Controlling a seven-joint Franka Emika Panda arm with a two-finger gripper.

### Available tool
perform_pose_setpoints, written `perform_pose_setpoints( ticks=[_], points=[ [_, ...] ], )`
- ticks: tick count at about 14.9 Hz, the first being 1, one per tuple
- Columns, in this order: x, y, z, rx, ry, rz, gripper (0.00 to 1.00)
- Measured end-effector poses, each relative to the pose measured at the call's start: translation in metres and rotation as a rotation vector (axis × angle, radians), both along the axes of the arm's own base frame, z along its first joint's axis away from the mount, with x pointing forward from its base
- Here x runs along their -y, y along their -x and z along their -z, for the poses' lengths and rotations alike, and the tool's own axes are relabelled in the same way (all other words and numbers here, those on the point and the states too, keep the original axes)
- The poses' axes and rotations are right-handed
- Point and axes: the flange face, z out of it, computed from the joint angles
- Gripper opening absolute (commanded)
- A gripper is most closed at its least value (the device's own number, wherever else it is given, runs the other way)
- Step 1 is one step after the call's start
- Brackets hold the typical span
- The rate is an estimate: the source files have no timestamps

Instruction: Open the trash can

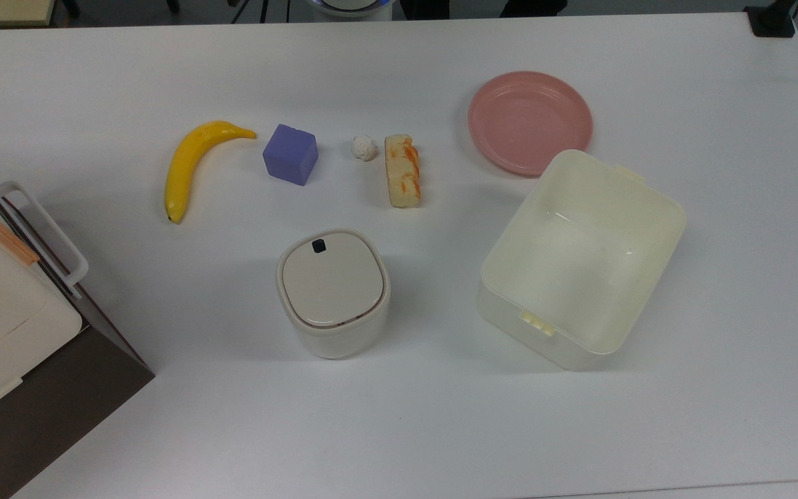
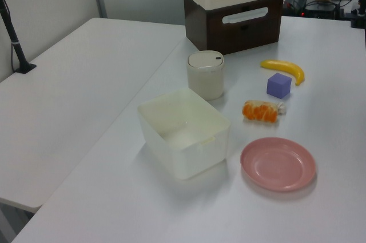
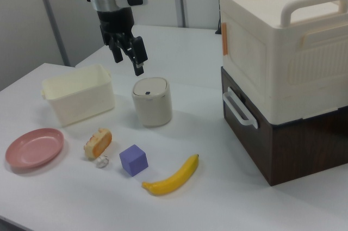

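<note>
The trash can (image 1: 333,291) is a small cream-white rounded-square bin standing near the table's middle. Its flat beige lid (image 1: 332,278) is down, with a small black button (image 1: 318,245) near the lid's far edge. It also stands in the left view (image 2: 206,74) and in the right view (image 3: 152,102). In the right view my gripper (image 3: 128,60) hangs in the air above and a little to the left of the trash can, apart from it. It points down and is open, with nothing between the fingers.
A lidless cream tub (image 1: 510,315) sits to the top view's right of the trash can, with a pink plate (image 1: 529,121) beyond it. A banana (image 1: 191,163), purple cube (image 1: 291,154), small white ball (image 1: 364,147) and bread piece (image 1: 402,170) lie in a row. A cream-and-brown cabinet (image 3: 283,62) stands nearby.
</note>
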Motion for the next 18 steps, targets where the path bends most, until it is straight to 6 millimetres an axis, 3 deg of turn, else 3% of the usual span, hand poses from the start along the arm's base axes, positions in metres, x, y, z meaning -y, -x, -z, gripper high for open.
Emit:
perform_pose_setpoints(
  ticks=[13,14,15,16,17,18],
  points=[
    [-0.0033,-0.001,0.0004,-0.001,0.0,-0.004,1.0],
    [-0.0033,-0.001,0.0004,-0.001,0.0,-0.004,0.94],
    [-0.0033,-0.001,0.0004,-0.001,0.001,-0.004,0.8],
    [-0.0029,-0.0009,0.0004,-0.002,0.005,-0.004,0.24],
    [-0.0024,-0.0008,0.0005,-0.003,0.012,-0.005,0.0],
    [-0.0032,-0.001,0.0005,-0.003,0.013,-0.011,0.0]
  ],
)
